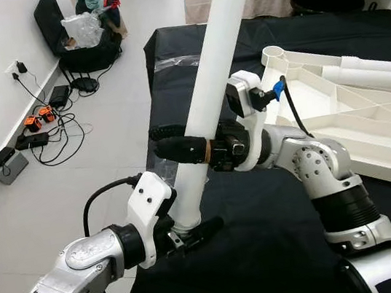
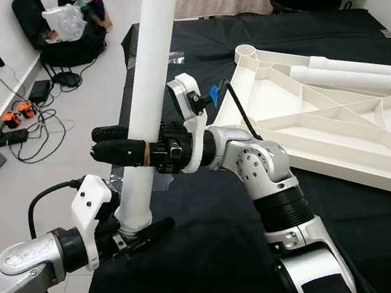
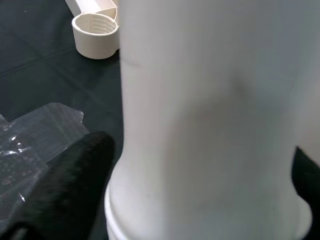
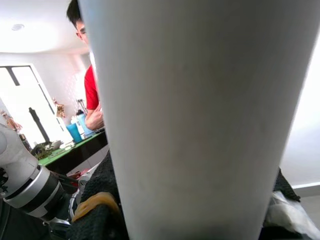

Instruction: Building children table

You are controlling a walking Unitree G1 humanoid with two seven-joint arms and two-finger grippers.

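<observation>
Both grippers clamp a white table leg [image 1: 209, 78] held tilted above the black-covered table [image 1: 269, 246]: left gripper [image 1: 191, 237] at its lower end, right gripper [image 1: 173, 141] midway. Its top runs out of view, and it hides much of the fingers.

The table leg [image 1: 207, 78] is smooth matt white plastic, like the ribbed tabletop [image 1: 368, 120]. A matt black cloth [image 1: 268, 239] covers the counter, with crinkled clear plastic film [image 3: 35, 145] on it. The floor [image 1: 74, 172] is pale, faintly glossy tile.
</observation>
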